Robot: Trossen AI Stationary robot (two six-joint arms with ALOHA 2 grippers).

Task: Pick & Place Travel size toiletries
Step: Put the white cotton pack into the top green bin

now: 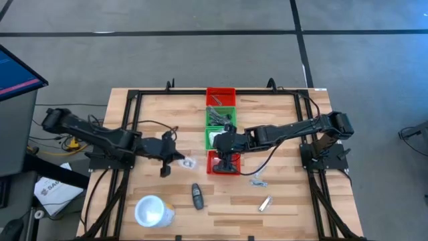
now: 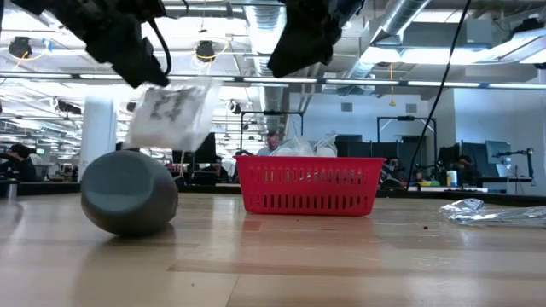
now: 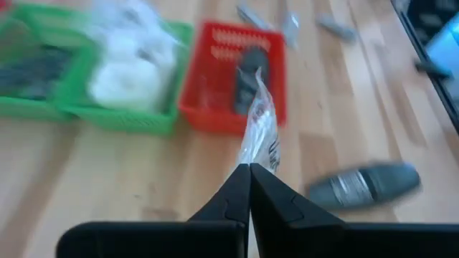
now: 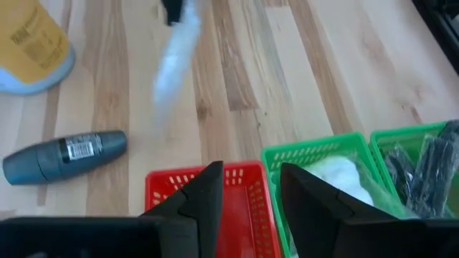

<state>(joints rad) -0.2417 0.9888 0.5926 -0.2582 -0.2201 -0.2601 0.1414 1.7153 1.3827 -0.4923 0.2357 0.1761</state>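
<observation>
**Packet lifted by the left arm, right arm above the red bin**

Packet first: your left gripper (image 1: 175, 157) has its jaws closed on a clear crinkly plastic packet with white content (image 2: 171, 115), and the low view shows you this packet hanging in the air, clear of the wooden table (image 1: 294, 201). In the high view the packet (image 1: 189, 163) is just to the left of the near red plastic bin (image 1: 212, 167), between this bin and the left arm. From the left wrist view you can see the thin fingers (image 3: 233, 197) pressed together on the packet's edge (image 3: 259, 129).

Your right gripper (image 1: 229, 161) hangs over the near red bin. Its jaws stand apart with a gap between the two dark fingers (image 4: 204, 197), and nothing is between them. A dark oblong piece (image 3: 247, 75) lies inside this red bin.

The row of bins runs away from the near edge: the near red one, then a green plastic bin with white packets (image 1: 208, 136), then a green plastic bin with dark slim pieces (image 1: 219, 114), then a far red bin (image 1: 221, 95).

On the table you also find a grey oblong bottle with a label (image 1: 197, 196) lying on its side, a white round cup (image 1: 151, 211), another clear packet (image 1: 259, 181) and a small silver tube (image 1: 265, 203) on the right.
</observation>
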